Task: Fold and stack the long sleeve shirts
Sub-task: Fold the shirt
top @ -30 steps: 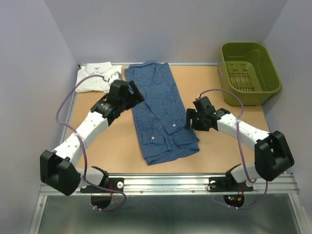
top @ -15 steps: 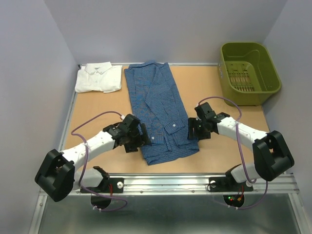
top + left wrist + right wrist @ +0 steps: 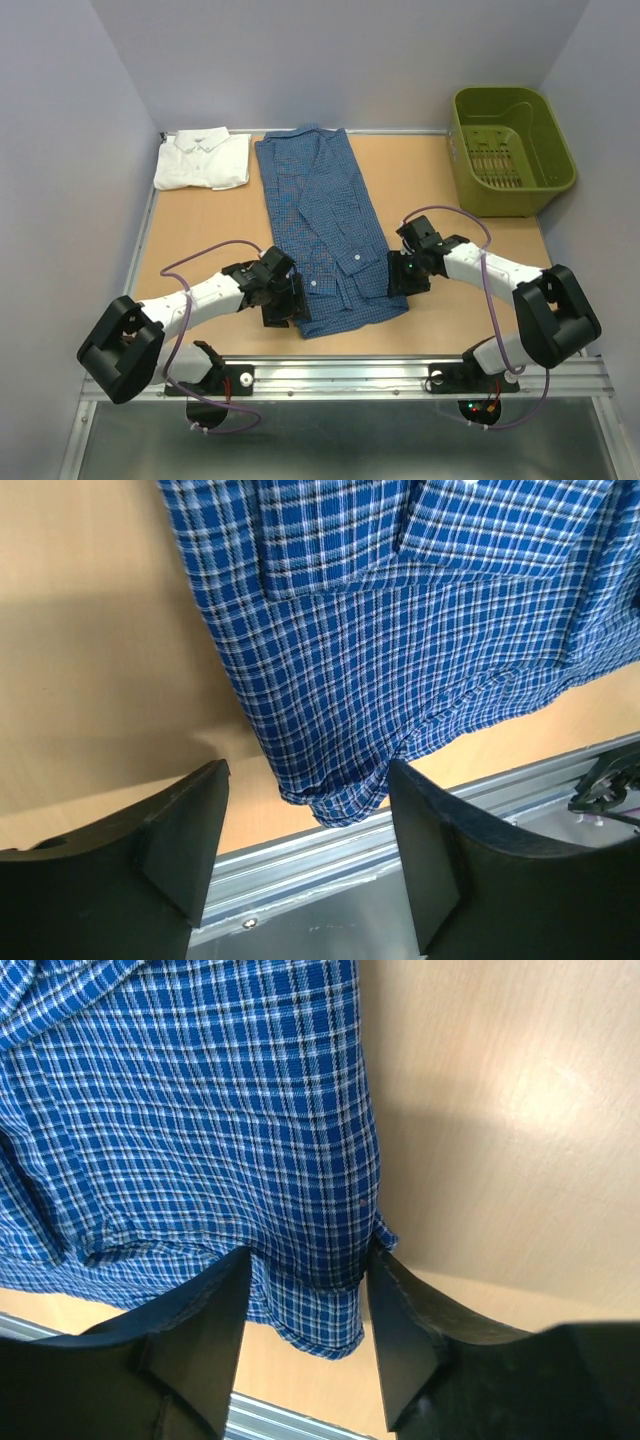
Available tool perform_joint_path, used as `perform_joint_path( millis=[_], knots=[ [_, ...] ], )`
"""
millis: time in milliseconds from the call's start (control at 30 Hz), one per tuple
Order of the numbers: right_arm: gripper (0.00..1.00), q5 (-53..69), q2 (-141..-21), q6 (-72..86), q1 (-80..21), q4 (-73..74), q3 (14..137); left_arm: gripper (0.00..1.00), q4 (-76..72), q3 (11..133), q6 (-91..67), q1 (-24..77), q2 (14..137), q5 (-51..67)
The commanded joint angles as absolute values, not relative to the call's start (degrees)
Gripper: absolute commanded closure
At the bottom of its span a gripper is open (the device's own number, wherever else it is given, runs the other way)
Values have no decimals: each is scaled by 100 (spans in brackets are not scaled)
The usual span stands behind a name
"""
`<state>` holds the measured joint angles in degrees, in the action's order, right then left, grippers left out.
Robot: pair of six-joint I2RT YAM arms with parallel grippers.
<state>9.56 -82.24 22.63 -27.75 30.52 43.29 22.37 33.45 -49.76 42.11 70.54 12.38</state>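
Two shirts lie on the tan table [image 3: 200, 230], and no fold across the length shows in the larger one. The dark blue checked shirt [image 3: 320, 220] runs from 12 o'clock down to 6 o'clock through the middle of the table. It lies flat, collar at the far end and hem near the front rail, with its sides turned in and a buttoned cuff lying on top. Off at 2 o'clock the olive-green basket [image 3: 505, 203] sits at the table's far right corner, well apart from both shirts. The white shirt [image 3: 203, 160] is a folded packet at 11 o'clock, collar up, just beside the blue one's far end.

The left gripper [image 3: 290, 305] is down at the blue shirt's 7 o'clock corner. In its wrist view the jaws stand wide, with the hem corner lying between them. Bare table shows between the cloth and the left finger [image 3: 185, 850], so nothing is pinched.

The right gripper [image 3: 398, 275] sits at the shirt's 4 o'clock edge. Its jaws straddle the hem edge, and checked cloth reaches from one finger [image 3: 200, 1350] to the other. They are still open and do not have hold of it yet.
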Motion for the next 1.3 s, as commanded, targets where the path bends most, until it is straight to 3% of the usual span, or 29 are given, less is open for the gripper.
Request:
perform_joint_path(
  millis=[0, 167, 200, 233, 333, 467, 700, 1267],
  knots=[
    [49, 1011, -8315, 2153, -2742, 3015, 4219, 31, 2066, 3393, -4851, 4289, 7172, 1354],
    [68, 1063, -8288, 2180, -2742, 3023, 4271, 48, 1942, 3401, -4861, 4307, 7304, 1459],
    [73, 1098, -8279, 2188, -2742, 3015, 4280, 54, 1951, 3410, -4852, 4298, 7304, 1468],
    [83, 1133, -8253, 2197, -2742, 3023, 4298, 67, 1942, 3428, -4852, 4298, 7278, 1494],
    [94, 1327, -7964, 2276, -2742, 3059, 4377, 85, 2117, 3541, -4808, 4307, 7076, 1547],
    [100, 1634, -7735, 2416, -2742, 3243, 4649, 94, 2688, 4007, -4580, 4289, 6838, 1398],
    [100, 1942, -7480, 2715, -2742, 3761, 5299, 96, 3181, 4623, -4614, 4280, 6618, 1511],
    [99, 1969, -6803, 2927, -2742, 4464, 4394, 96, 3366, 3270, -5036, 4280, 5485, 1943]
  ],
)
